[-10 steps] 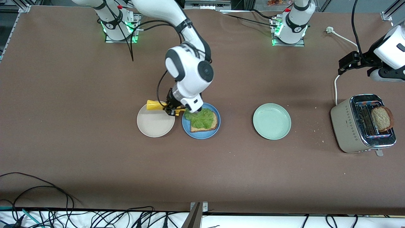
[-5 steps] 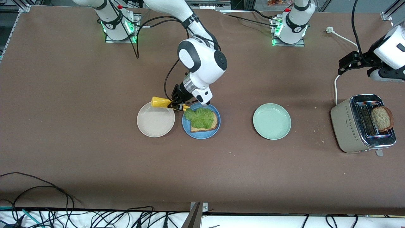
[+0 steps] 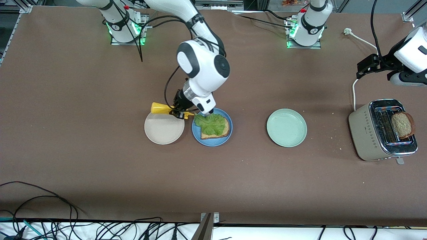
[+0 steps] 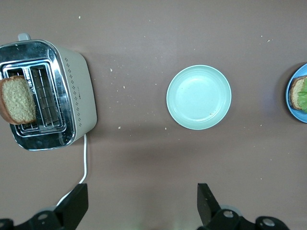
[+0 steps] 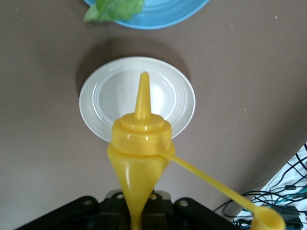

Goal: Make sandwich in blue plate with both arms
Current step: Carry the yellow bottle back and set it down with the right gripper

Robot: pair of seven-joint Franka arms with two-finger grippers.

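Note:
The blue plate (image 3: 212, 142) holds one slice of brown bread (image 3: 226, 130) with a green lettuce leaf (image 3: 210, 124) on top. The second slice (image 3: 402, 125) stands in the toaster (image 3: 370, 133). My right gripper (image 3: 178, 111) is shut on a yellow squeeze bottle (image 3: 159, 108), held on its side over the gap between the beige plate (image 3: 164, 128) and the blue plate. In the right wrist view the bottle (image 5: 141, 143) points at the beige plate (image 5: 96, 103). My left gripper (image 3: 363, 68) waits open and empty over the table beside the toaster (image 4: 72, 96).
An empty pale mint-green plate (image 3: 286, 127) sits between the blue plate and the toaster. The toaster's white cord (image 3: 354, 88) runs toward the left arm's base. The bottle's open cap (image 5: 268, 221) hangs on its strap. Cables lie along the table edge nearest the front camera.
My right arm swung the yellow bottle toward the left arm's end, then back toward the right arm's end, over the beige plate's rim. The left arm has not moved.

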